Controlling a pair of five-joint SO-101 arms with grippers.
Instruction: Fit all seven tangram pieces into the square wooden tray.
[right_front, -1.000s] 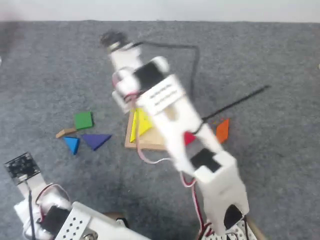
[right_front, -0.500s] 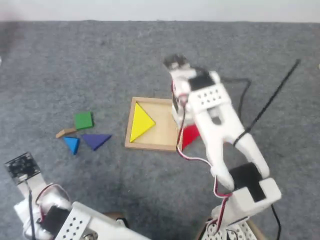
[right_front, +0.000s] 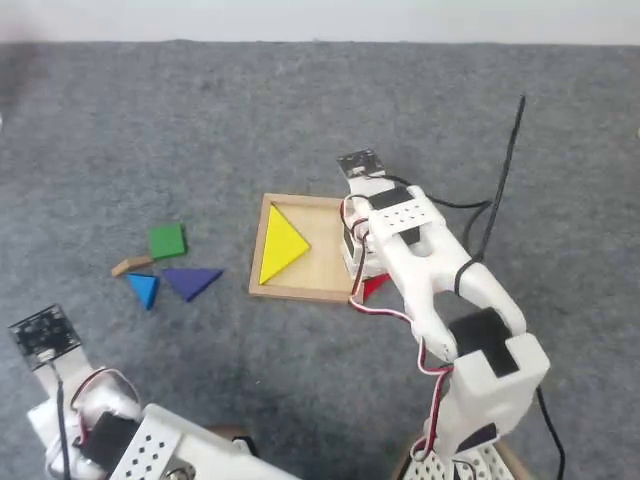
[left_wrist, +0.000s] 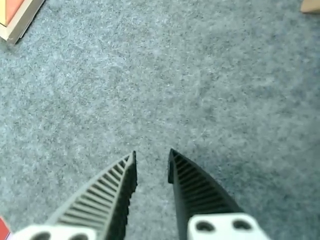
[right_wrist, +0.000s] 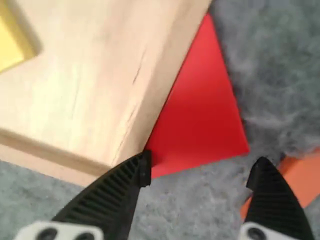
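The square wooden tray (right_front: 305, 285) lies mid-table with a yellow triangle (right_front: 282, 245) in its left part. A red triangle (right_front: 375, 285) lies on the carpet against the tray's right edge. My right gripper (right_wrist: 200, 175) hangs open just above it, one finger at the tray's edge (right_wrist: 90, 90), the other beside an orange piece (right_wrist: 300, 170). The red triangle (right_wrist: 200, 115) lies between the fingers, not held. A green square (right_front: 167, 240), a wooden piece (right_front: 131, 265), a blue triangle (right_front: 144, 288) and a purple triangle (right_front: 192, 281) lie left of the tray. My left gripper (left_wrist: 152, 156) hovers over bare carpet, open by a narrow gap.
The right arm (right_front: 420, 260) stretches from the near right up over the tray's right side, with a black cable (right_front: 505, 170) behind it. The left arm's gripper is at the near left corner. Grey carpet covers the table. A tray corner (left_wrist: 20, 22) shows in the left wrist view.
The right arm has swung from over the tray's far left corner to its right edge and come down over the red triangle, now covering the orange piece. The left arm has kept still.
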